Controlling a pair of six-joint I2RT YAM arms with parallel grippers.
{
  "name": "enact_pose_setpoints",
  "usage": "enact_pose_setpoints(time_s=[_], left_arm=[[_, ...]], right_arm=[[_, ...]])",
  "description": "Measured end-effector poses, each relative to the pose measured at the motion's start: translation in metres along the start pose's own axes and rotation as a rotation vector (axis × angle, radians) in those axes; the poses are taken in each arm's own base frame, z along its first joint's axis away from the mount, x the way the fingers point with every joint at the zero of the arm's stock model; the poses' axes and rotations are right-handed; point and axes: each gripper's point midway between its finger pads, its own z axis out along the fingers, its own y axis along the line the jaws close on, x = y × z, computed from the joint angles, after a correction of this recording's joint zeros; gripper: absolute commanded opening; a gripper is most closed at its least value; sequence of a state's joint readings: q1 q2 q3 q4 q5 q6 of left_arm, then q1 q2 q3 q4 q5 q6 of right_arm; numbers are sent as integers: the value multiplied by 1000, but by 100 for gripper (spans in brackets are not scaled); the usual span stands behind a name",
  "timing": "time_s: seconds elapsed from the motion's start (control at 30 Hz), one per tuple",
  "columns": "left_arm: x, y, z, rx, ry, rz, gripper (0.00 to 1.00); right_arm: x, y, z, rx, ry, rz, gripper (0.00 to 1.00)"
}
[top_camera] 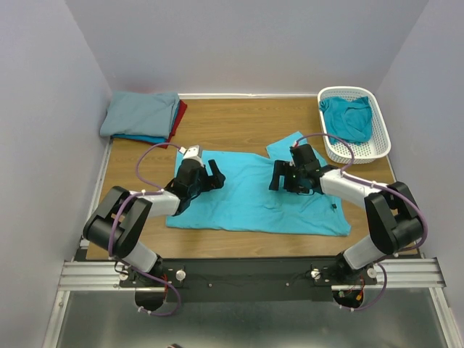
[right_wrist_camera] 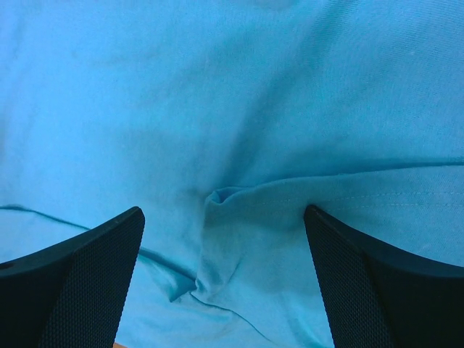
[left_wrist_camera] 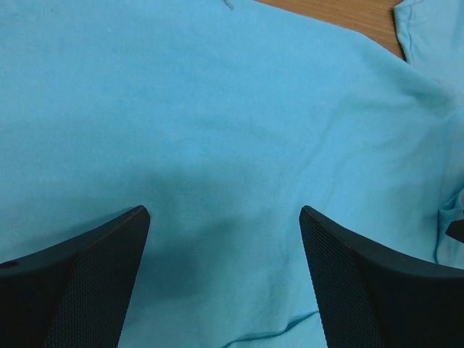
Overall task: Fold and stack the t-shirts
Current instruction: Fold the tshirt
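Observation:
A bright turquoise t-shirt (top_camera: pixel 250 199) lies spread flat on the wooden table, one sleeve pointing toward the back right. My left gripper (top_camera: pixel 215 176) is open just above the shirt's left part; the left wrist view shows smooth cloth (left_wrist_camera: pixel 225 145) between its fingers (left_wrist_camera: pixel 87 275). My right gripper (top_camera: pixel 279 175) is open above the shirt's upper right part; the right wrist view shows a folded hem and a small crease (right_wrist_camera: pixel 225 217) between its fingers (right_wrist_camera: pixel 377 283). Neither gripper holds cloth.
A stack of folded shirts (top_camera: pixel 141 116), grey-blue on top with red and blue beneath, sits at the back left corner. A white lattice basket (top_camera: pixel 377 145) at the back right holds a deeper teal shirt (top_camera: pixel 348 116). Walls enclose the table (top_camera: pixel 232 123) on three sides.

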State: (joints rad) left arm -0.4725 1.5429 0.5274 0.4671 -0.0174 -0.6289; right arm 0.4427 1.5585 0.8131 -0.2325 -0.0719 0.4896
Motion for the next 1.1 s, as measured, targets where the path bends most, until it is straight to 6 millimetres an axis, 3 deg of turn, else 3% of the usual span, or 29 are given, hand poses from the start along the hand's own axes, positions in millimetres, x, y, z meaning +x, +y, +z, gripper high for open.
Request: enact_pose_setpoints(time_s=[0.3, 0.8, 0.93, 1.03, 1.1], left_arm=[[4, 6, -13, -1, -33, -43, 91], [9, 12, -38, -37, -26, -88, 91], [-12, 7, -52, -54, -66, -71, 94], [-55, -8, -63, -51, -153, -45, 96], [-92, -19, -69, -44, -226, -25, 96]], right_arm=[[1, 6, 0, -26, -52, 4, 98], [26, 15, -13, -71, -53, 25, 98], [31, 15, -17, -68, -32, 29, 98], [36, 13, -23, -48, 2, 30, 100], [27, 16, -28, -35, -1, 28, 100]])
